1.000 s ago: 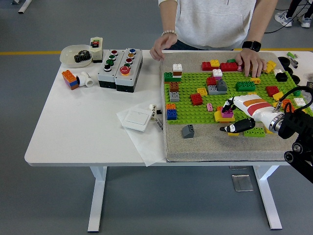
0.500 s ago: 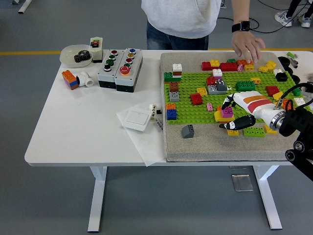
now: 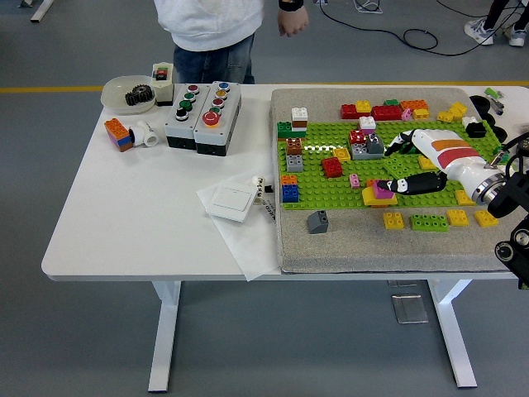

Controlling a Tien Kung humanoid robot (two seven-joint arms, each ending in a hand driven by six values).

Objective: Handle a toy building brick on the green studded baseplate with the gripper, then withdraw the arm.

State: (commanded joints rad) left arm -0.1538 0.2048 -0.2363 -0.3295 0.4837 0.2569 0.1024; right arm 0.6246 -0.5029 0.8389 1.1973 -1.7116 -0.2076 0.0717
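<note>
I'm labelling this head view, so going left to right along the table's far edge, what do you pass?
Bowl holding a gear → small box → button boxes → white-and-brown brick → long red brick → black brick.

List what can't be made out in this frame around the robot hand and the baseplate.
- Head view: whether the right hand grips any brick; its palm covers the green baseplate beneath it.
- Head view: the right arm past the wrist is cut off by the picture's right edge.
- Head view: the person above the waist is cut off by the top edge.
</note>
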